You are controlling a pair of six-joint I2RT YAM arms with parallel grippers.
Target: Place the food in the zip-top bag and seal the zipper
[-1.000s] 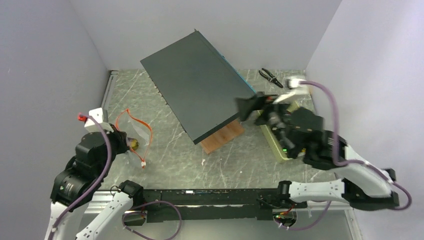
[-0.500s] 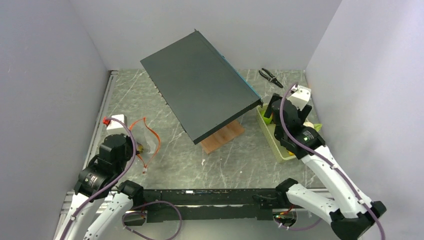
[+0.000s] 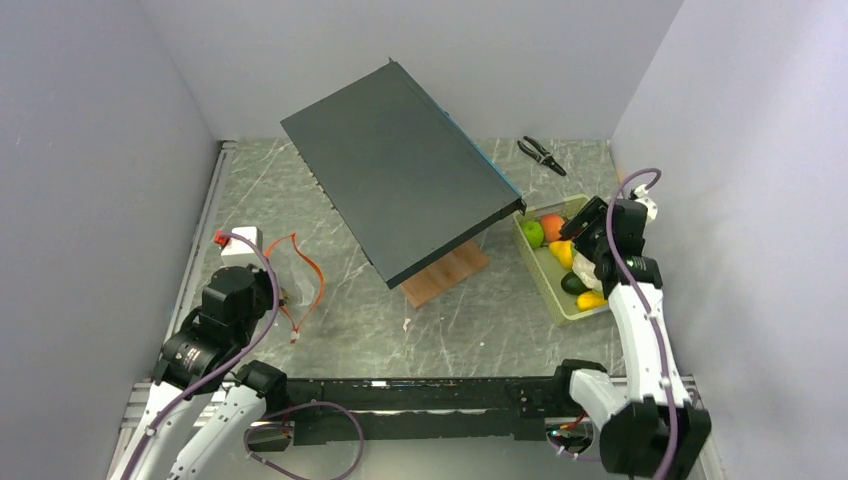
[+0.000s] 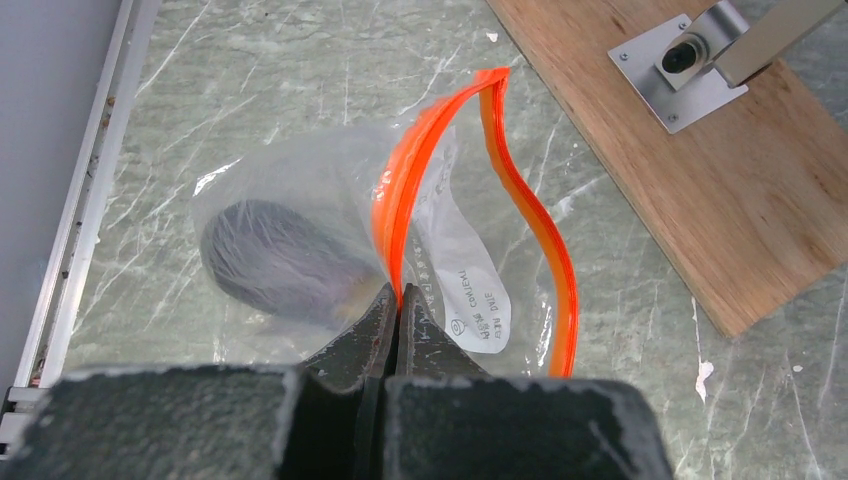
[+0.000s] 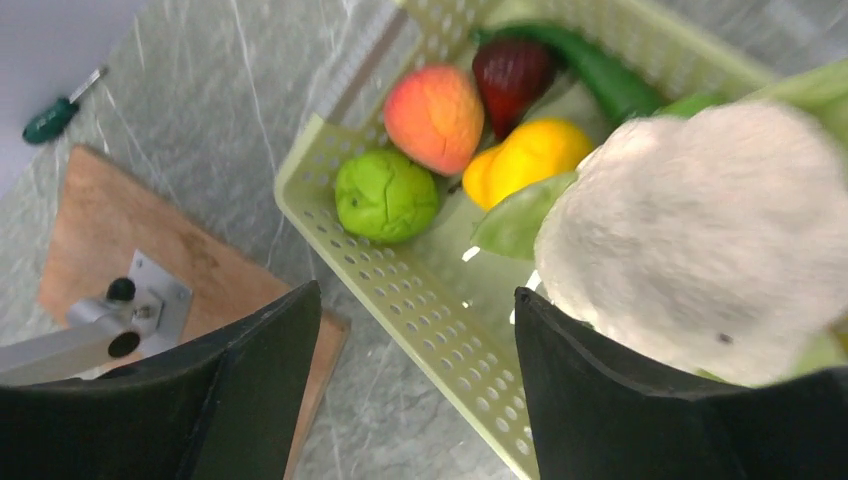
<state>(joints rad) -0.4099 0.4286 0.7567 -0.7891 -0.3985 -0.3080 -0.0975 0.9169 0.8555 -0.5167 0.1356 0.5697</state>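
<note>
The clear zip-top bag (image 4: pixel 300 230) lies at the left of the table, its mouth gaping, with a dark purple eggplant (image 4: pixel 270 265) inside. My left gripper (image 4: pixel 398 297) is shut on the orange-red zipper (image 4: pixel 405 190) at the near lip; it also shows in the top view (image 3: pixel 278 296). My right gripper (image 5: pixel 418 290) is open and empty over the pale green tray (image 5: pixel 400 290). The tray holds a green lime (image 5: pixel 387 195), an orange (image 5: pixel 434 105), a dark red piece (image 5: pixel 512 70), a yellow piece (image 5: pixel 525 155) and a white cauliflower (image 5: pixel 700 240) beside the right finger.
A dark tilted panel (image 3: pixel 400 180) stands on a wooden base (image 3: pixel 445 272) mid-table, with a metal bracket (image 4: pixel 690 65) on it. Black pliers (image 3: pixel 542 155) lie at the back right. A green screwdriver (image 5: pixel 60 110) lies beyond the base. Grey walls enclose the table.
My right arm has swung away from the panel's edge, right and down, and now hangs over the tray. My left gripper has shifted slightly, still holding the bag's lip.
</note>
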